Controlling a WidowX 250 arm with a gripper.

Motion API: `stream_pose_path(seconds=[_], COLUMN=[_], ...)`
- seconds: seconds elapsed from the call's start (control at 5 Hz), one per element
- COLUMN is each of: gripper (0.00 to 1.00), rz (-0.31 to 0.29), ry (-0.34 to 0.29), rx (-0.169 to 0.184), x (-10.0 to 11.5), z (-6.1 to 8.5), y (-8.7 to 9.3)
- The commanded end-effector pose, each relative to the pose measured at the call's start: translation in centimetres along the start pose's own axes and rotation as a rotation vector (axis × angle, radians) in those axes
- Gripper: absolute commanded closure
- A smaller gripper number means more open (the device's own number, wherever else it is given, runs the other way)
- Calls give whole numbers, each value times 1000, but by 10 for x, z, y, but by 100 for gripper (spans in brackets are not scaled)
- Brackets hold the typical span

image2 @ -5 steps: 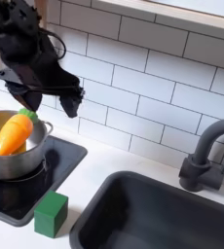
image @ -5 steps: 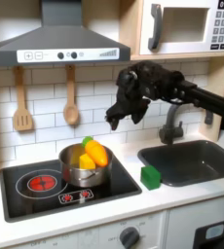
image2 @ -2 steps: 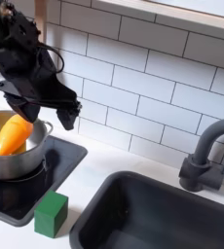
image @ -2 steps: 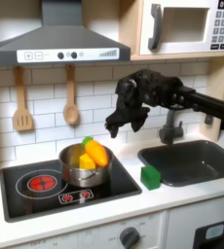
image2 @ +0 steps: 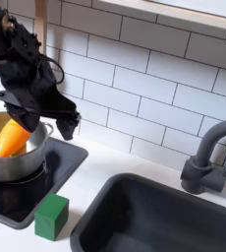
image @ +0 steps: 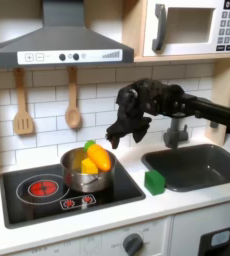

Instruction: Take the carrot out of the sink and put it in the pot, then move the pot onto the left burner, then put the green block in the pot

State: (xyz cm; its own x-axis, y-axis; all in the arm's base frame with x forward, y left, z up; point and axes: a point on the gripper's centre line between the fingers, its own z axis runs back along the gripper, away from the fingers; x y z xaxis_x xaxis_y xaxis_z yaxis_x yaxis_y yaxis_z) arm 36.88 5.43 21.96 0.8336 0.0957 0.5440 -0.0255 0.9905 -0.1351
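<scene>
A: Where does the job stand?

B: The carrot point(image: 97, 158) already lies in the pot point(image: 86, 176), leaning on the rim with a yellow block point(image: 88, 166) beside it. The sink point(image: 195, 166) is bare in both exterior views. So I judge the first step done and the second in hand: shifting the pot.

A: Where is the pot?

B: On the burner at the first exterior view's right, the half of the black stovetop point(image: 127, 189) nearer the sink. The left burner point(image: 42, 186), red rings showing, has nothing on it.

A: And the pincer?

B: The pincer point(image: 117, 128) hangs above and just to the right of the pot in the first exterior view, touching nothing. In the second exterior view its dark fingers point(image2: 70, 110) point down. They grip nothing, and they stand wide apart.

A: What does the next move call for?

B: I would say a descent onto the pot's rim, a firm pinch on the thin steel wall, then a slide or low carry leftward without tipping the carrot out.

A: Count things for me.

B: One carrot, one pot, one yellow block, one green block point(image: 154, 182) on the table between stovetop and sink, two burners, one faucet point(image2: 211, 157), two wooden utensils point(image: 23, 103) hanging on the wall tiles.
</scene>
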Motion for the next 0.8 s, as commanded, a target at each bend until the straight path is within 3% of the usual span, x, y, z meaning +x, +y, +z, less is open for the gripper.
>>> stream_pose_path(seconds=[0.0, 0.6], gripper=[0, 0], rz=[25, 43], ry=[19, 10], rx=[7, 24], x=[-6, -9], z=[-4, 1], y=[10, 23])
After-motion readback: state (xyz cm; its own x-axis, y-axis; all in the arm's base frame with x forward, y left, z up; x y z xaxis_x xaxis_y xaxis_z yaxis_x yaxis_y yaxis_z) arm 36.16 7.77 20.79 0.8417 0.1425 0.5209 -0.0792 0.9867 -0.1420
